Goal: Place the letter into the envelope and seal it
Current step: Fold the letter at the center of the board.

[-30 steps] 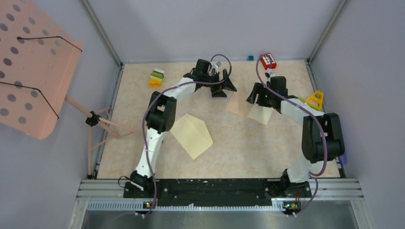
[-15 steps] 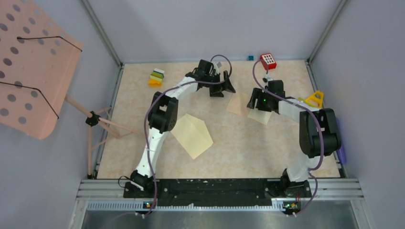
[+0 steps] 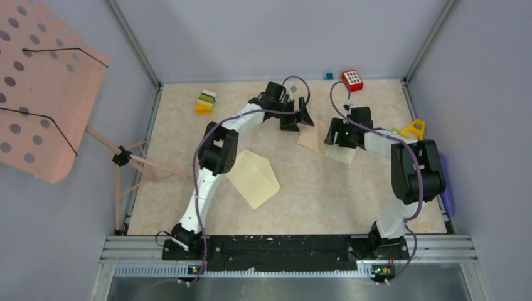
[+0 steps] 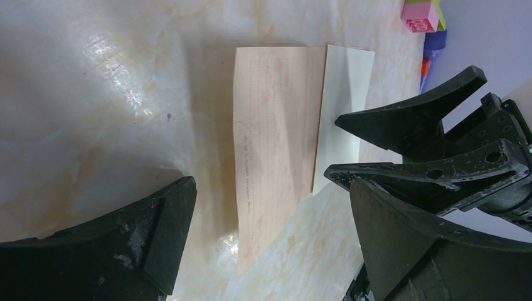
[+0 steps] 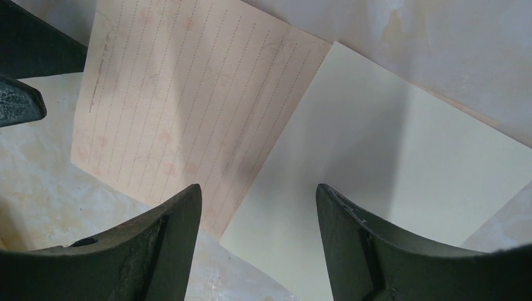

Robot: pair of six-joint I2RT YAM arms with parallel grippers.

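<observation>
red dotted block (image 3: 352, 79), stacked coloured blocks (image 3: 205, 102) and yellow triangle (image 3: 413, 130) lie well apart.

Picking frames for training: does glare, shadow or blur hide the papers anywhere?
Left wrist: glare streaks the table, not the lined sheet. Right wrist: a soft shadow band crosses the pale sheet; the near fingers are blurred. Top external: even light, envelope clear.

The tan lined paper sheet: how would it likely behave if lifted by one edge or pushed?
The tan lined paper sheet looks thin and faintly creased, so it would probably droop if lifted by one edge. Lying flat on the glossy marble-patterned table, it may slide rather than lift when pushed.
</observation>
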